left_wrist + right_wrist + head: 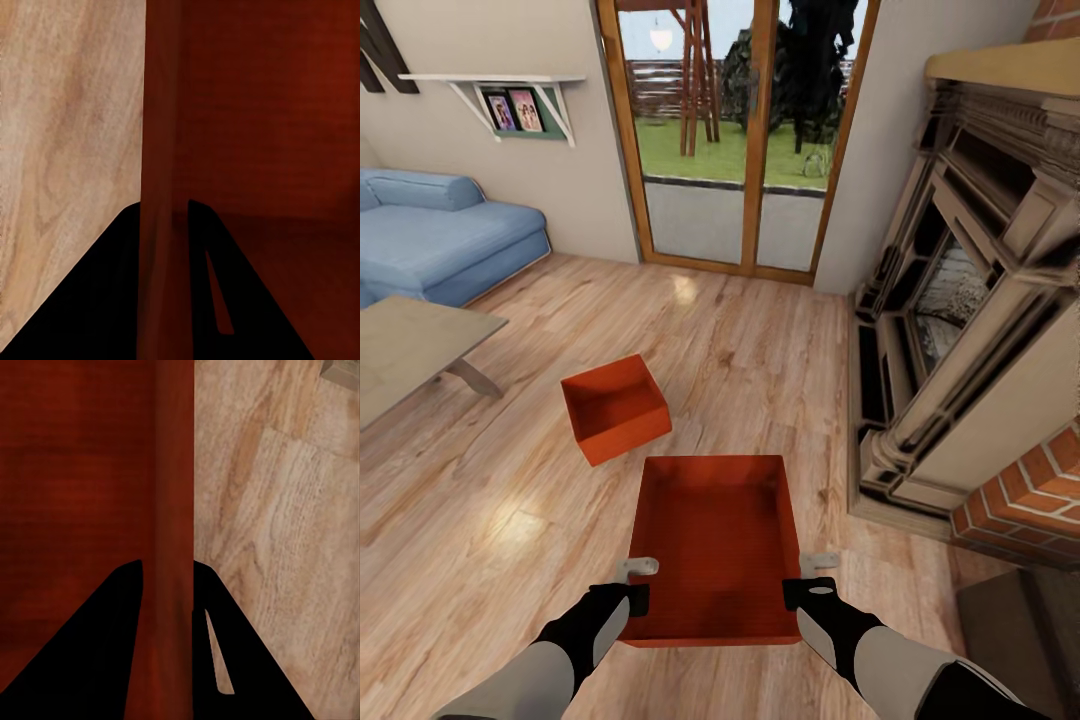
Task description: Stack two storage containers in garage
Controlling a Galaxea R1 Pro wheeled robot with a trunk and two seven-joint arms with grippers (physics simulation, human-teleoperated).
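**Wood plank floor and what stands on it**

The light wood plank floor [760,340] fills the middle of the frame. A small orange-red container [615,408] sits on it left of centre. At the left edge stand a low table [410,345] and a blue sofa [440,240]; a stone fireplace [960,330] rises at the right.

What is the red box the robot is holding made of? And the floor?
The near container looks like red-stained wood: orange-red, thin plain walls, fine streaks of grain. The left gripper and right gripper each pinch a side wall. The floor looks like glossy wood planks: grain lines, seams and shiny reflections.
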